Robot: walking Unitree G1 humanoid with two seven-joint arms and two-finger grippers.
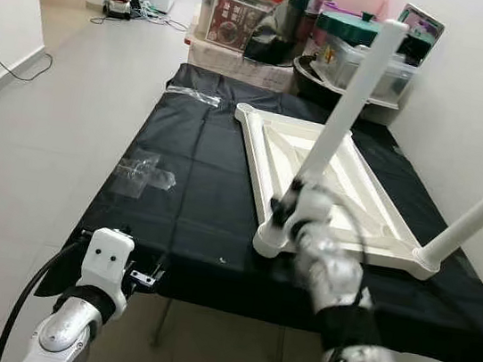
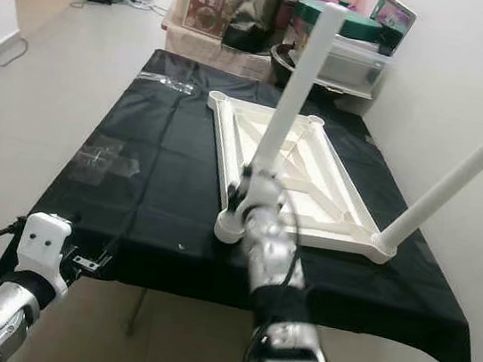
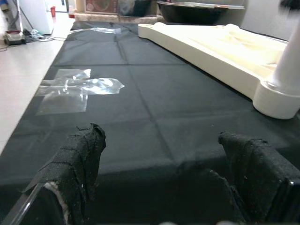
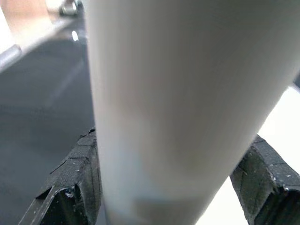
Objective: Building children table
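A white children's table top (image 1: 349,183) lies upside down on the black-covered table (image 1: 186,191). One white leg (image 1: 346,106) stands in its near left corner socket, leaning slightly right. My right gripper (image 1: 296,208) is open around this leg just above the socket; in the right wrist view the leg (image 4: 173,93) sits between both black fingers (image 4: 77,164). A second white leg (image 1: 480,215) rises from the near right corner. My left gripper (image 3: 164,140) hovers open over the table's near left edge, holding nothing.
Crumpled clear plastic wrap (image 1: 144,172) lies on the cloth left of the table top, and more wrap (image 1: 192,95) lies at the far left. Storage boxes and bins (image 1: 247,11) crowd the far end. A wall runs along the right; open tiled floor (image 1: 64,102) lies left.
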